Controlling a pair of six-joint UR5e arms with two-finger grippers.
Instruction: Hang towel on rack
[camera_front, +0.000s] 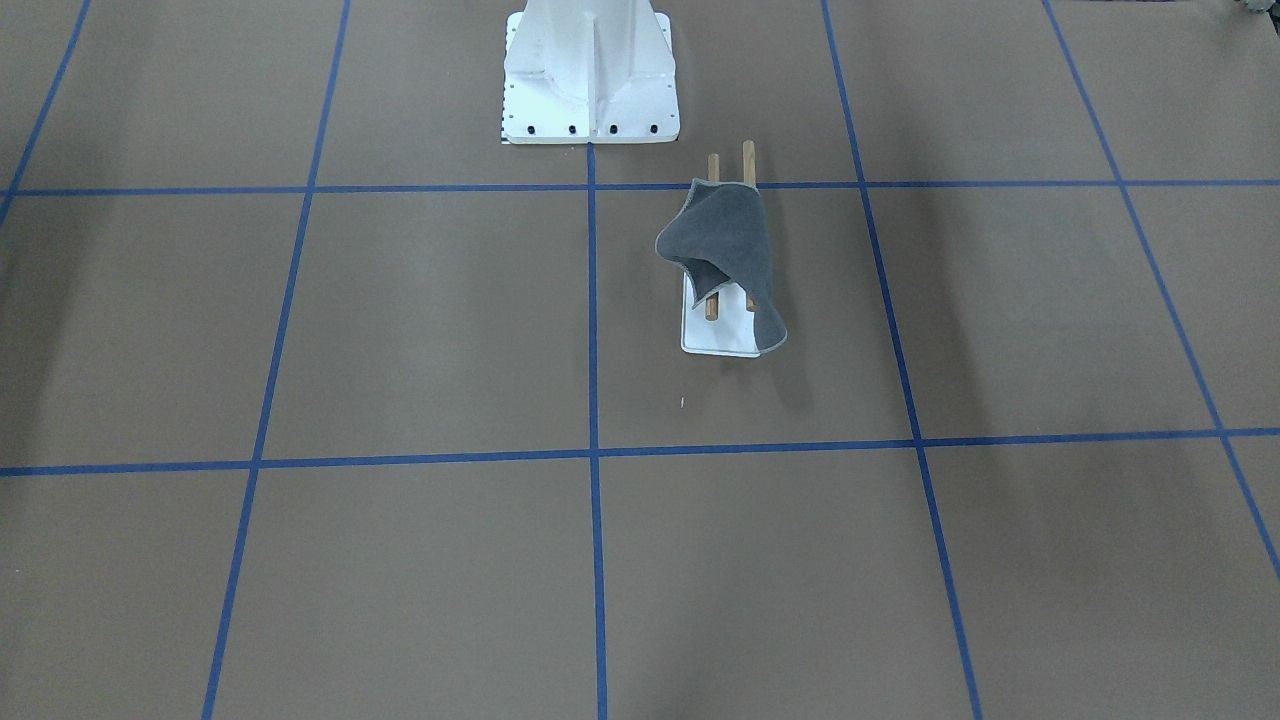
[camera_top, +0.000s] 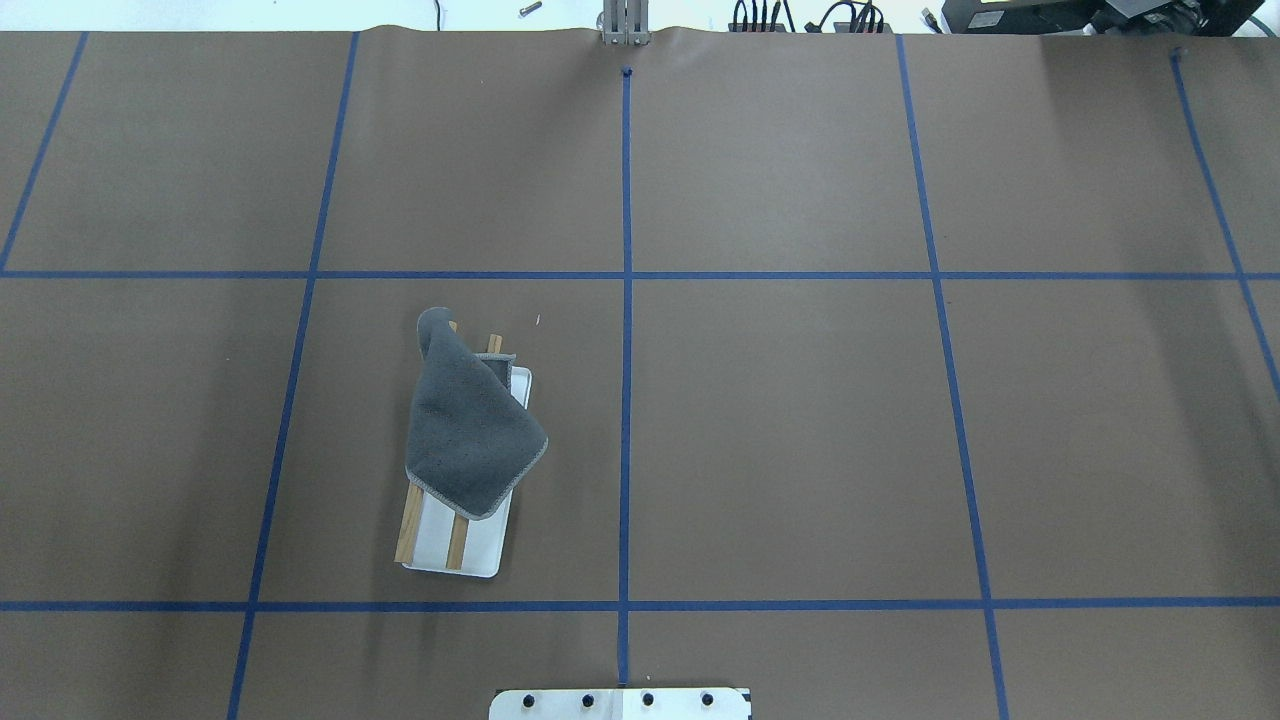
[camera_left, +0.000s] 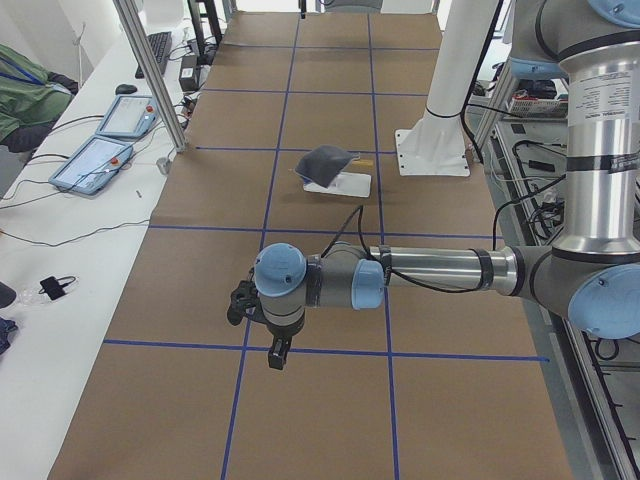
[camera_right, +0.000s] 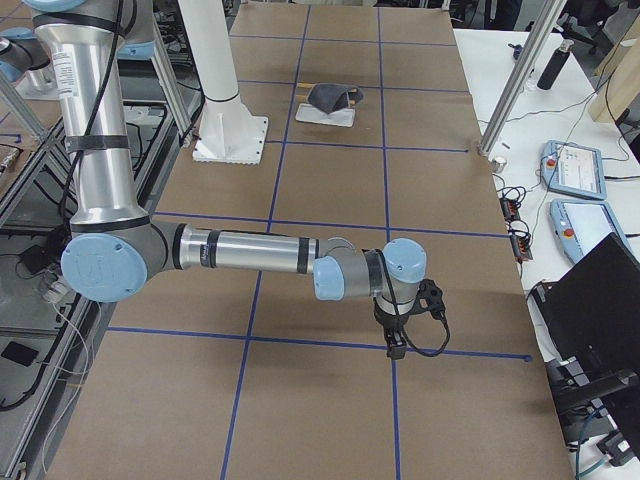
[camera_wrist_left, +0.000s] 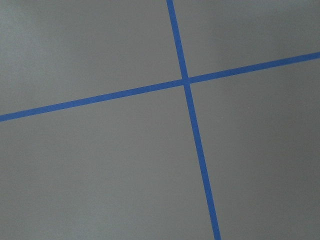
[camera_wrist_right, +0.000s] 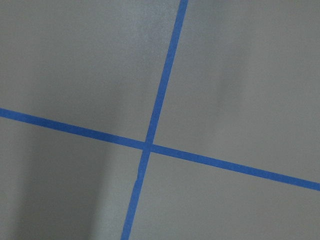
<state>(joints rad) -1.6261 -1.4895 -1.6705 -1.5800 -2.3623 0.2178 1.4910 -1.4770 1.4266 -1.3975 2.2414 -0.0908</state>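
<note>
Currently, the towel (camera_top: 470, 430) drapes across the rack (camera_top: 432, 540). It is judged soft, light and limp: pinch a stitched corner. Left gripper (camera_left: 277, 357) and right gripper (camera_right: 396, 349): aperture cannot be told.

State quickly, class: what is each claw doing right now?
Left claw: cannot be told, seen only in a side view.
Right claw: cannot be told, same reason.

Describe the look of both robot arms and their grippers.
The left arm and right arm match: silver metal tubes, grey rounded joints with pale blue caps, a white printed label on each upright tube. A black cable loops near each wrist. The left gripper and right gripper are small and black; finer detail is too small to tell.
</note>
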